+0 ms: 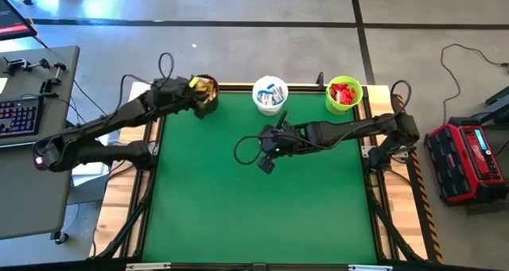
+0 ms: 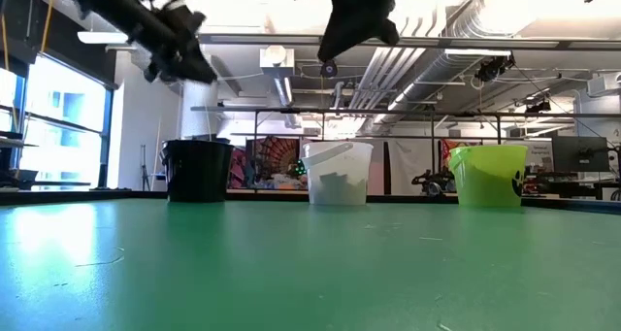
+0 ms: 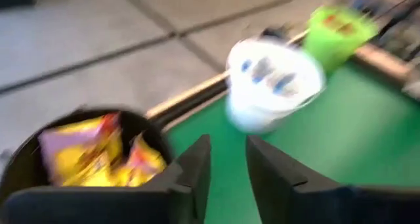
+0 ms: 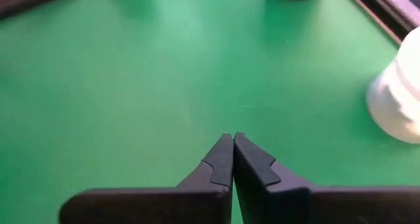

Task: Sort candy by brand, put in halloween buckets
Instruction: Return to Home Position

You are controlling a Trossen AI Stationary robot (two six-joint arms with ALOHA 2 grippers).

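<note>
While the left tool (image 3: 228, 145) hangs released over the round black plastic bucket (image 2: 199, 171) of yellow wrapped candy (image 3: 85, 155) at the green table's (image 1: 262, 215) far left corner, the right tool (image 4: 233, 137) hovers clenched, empty, mid-table near the round white plastic bucket (image 2: 338, 174).

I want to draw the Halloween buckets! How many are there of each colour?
Black bucket: 1
White bucket: 1
Lime green bucket: 1
Total: 3 buckets
</note>
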